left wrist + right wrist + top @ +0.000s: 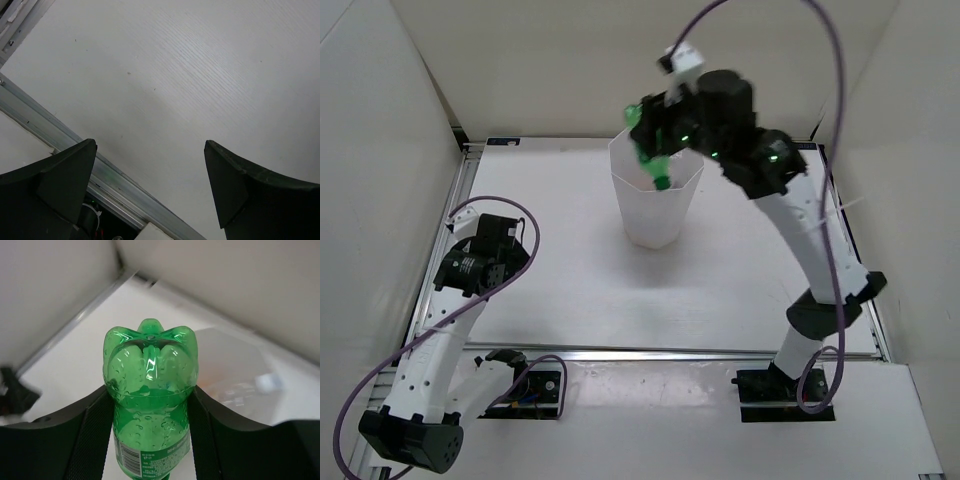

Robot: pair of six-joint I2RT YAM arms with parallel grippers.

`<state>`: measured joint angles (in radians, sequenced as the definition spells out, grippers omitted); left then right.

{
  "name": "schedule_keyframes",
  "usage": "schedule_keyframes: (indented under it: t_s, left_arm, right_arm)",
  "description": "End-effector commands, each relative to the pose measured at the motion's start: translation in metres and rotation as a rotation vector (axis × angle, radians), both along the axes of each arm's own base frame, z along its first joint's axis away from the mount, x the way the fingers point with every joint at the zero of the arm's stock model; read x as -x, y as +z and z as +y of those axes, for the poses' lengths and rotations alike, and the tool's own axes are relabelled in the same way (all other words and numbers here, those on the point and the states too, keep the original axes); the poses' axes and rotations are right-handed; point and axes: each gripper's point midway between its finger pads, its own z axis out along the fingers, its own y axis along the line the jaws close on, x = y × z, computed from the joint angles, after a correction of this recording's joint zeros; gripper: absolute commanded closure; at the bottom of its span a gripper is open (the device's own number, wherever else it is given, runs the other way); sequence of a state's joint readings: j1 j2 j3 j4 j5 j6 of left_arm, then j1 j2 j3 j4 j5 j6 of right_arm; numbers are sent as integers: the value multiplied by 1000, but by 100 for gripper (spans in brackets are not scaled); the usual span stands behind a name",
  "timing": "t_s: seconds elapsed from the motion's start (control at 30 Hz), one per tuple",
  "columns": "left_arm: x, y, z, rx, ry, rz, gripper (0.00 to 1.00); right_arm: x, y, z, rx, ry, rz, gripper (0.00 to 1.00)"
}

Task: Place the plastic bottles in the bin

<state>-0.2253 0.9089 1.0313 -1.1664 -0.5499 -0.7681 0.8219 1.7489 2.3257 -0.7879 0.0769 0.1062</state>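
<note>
The right claw [150, 392] is closed on the green bottle [148, 367], with one dark finger pressing each side of its body. In the right wrist view the lumpy base of the bottle points away from the palm and the label end lies nearer to the camera. From above, the bottle hangs tilted over the mouth of the bin [655, 228], with its lower end inside the outline of the rim, so I judge that it is in position to be dropped but is not yet let go. Behind the bottle, in the wrist view, some blurred shapes [235, 392] lie inside the bin, pale ones and an orange one. They are probably other bottles, but I cannot count them. No bottle lies on the table [560, 290] in the view from above, so this green one seems to be the last, and only the release is left. The right arm [810, 250] reaches far forward and leans to the left, its wrist bent down above the bin. The left claw [150, 145] stands wide open and holds nothing. It points down at the bare table near the metal rail [45, 127], while the left arm [440, 340] is folded back close to its base, well apart from the bin.
</note>
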Motion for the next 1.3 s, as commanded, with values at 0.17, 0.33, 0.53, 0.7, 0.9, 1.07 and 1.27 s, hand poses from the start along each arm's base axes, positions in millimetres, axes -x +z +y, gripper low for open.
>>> schedule_keyframes:
  t_s: [0.17, 0.33, 0.53, 0.7, 0.9, 1.07, 1.27]
  left_arm:
    - [0, -8, -9, 52, -28, 3, 0]
    - [-4, -5, -12, 58, -43, -3, 0]
    - [-7, -1, -13, 59, -51, -30, 0]
    - [-6, -10, -7, 39, -29, -24, 0]
    - [-11, -19, 2, 4, 20, -55, 0]
    - [-18, -20, 7, -11, 53, -74, 0]
    - [-29, -4, 22, -70, 135, -122, 0]
  right_arm:
    - [-96, 4, -12, 5, -146, -161, 53]
    - [-109, -21, -7, 4, -153, -102, 22]
    - [-97, -47, -25, 27, -223, 5, 0]
    - [-84, -42, -70, -13, -365, 135, 0]
    - [-44, -38, -126, -175, -279, 399, 0]
    - [-18, -22, -135, -182, -176, 301, 0]
    - [-11, -37, -167, -160, -252, 310, 0]
